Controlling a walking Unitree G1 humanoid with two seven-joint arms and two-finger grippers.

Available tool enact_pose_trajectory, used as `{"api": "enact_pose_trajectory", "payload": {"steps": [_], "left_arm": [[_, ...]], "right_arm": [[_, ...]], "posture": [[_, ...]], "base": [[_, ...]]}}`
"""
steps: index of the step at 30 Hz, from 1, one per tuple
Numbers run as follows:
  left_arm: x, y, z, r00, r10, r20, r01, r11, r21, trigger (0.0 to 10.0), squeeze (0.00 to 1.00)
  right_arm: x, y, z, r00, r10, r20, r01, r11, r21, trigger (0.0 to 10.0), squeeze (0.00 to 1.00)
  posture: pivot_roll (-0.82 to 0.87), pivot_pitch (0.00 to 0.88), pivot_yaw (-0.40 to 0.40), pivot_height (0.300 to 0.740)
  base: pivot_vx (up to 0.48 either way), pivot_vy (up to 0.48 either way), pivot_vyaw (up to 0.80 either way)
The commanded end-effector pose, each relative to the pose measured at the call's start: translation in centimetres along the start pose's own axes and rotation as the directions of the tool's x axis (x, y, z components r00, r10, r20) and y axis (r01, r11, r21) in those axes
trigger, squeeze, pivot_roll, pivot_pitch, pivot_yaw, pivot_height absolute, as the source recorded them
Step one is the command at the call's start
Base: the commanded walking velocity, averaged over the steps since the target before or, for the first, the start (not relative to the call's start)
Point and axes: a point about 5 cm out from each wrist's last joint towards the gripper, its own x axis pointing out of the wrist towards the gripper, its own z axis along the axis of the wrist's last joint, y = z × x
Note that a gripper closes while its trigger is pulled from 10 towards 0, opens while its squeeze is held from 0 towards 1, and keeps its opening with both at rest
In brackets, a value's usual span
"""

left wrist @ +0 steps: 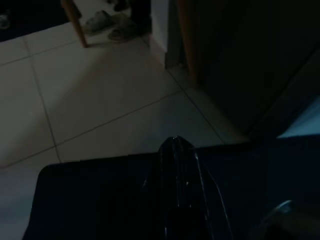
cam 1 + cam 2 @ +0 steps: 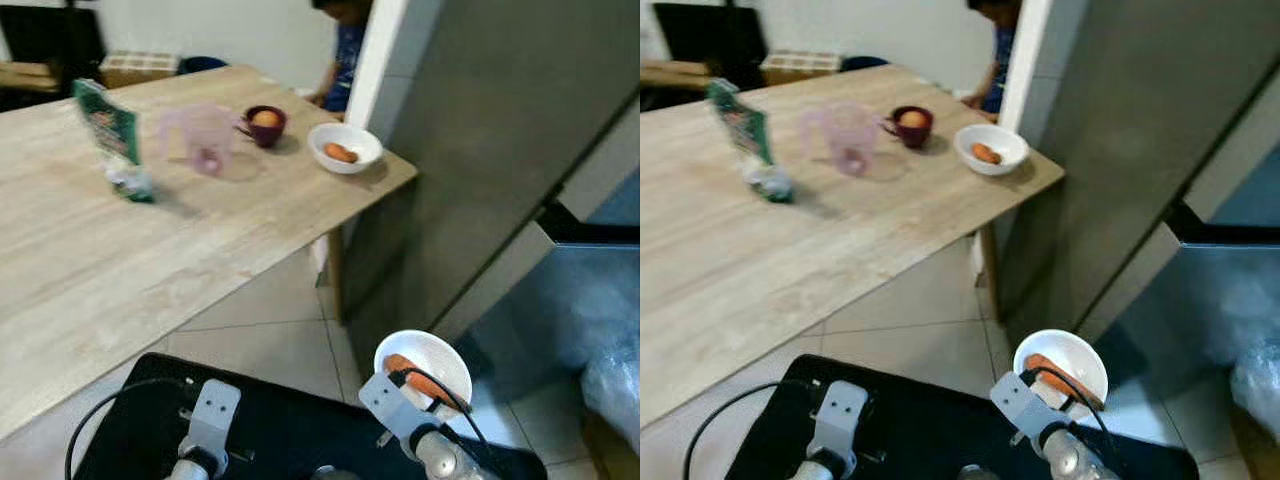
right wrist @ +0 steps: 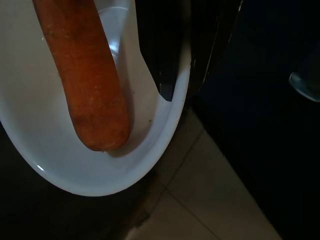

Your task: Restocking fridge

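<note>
Head views: right gripper (image 2: 432, 392) pinches the rim of a white bowl (image 2: 445, 358) carrying a carrot (image 2: 412, 377), low beside the grey fridge door (image 2: 480, 150). Left wrist: left gripper (image 1: 178, 165) closed, empty, above tiled floor (image 1: 100, 100). Right wrist: fingers (image 3: 172, 55) straddle the rim, carrot inside

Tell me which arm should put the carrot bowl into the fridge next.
Right. The right gripper already pinches the rim of the white bowl holding the carrot, and the closed fridge lies on the robot's right. The left gripper hangs low and holds nothing.
</note>
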Motion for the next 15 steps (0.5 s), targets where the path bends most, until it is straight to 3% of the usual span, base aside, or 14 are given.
{"api": "enact_pose_trajectory", "payload": {"steps": [1, 15], "left_arm": [[-0.28, -0.58, -0.43, 1.0, -0.012, -0.017, 0.012, 1.0, -0.008, 10.0, 0.0], [0.12, -0.49, 0.08, 1.0, -0.029, -0.002, 0.029, 1.0, 0.008, 10.0, 0.0]], "right_arm": [[0.05, -0.51, -0.03, 1.0, -0.018, -0.002, 0.018, 1.0, 0.004, 10.0, 0.0], [0.04, -0.4, -0.09, 1.0, -0.028, -0.013, 0.029, 0.999, 0.028, 10.0, 0.0]], "posture": [[-0.06, 0.103, -0.085, 0.74], [-0.05, 0.099, -0.077, 0.74]], "base": [[0.0, 0.0, -0.8], [0.0, 0.0, -0.8]]}}
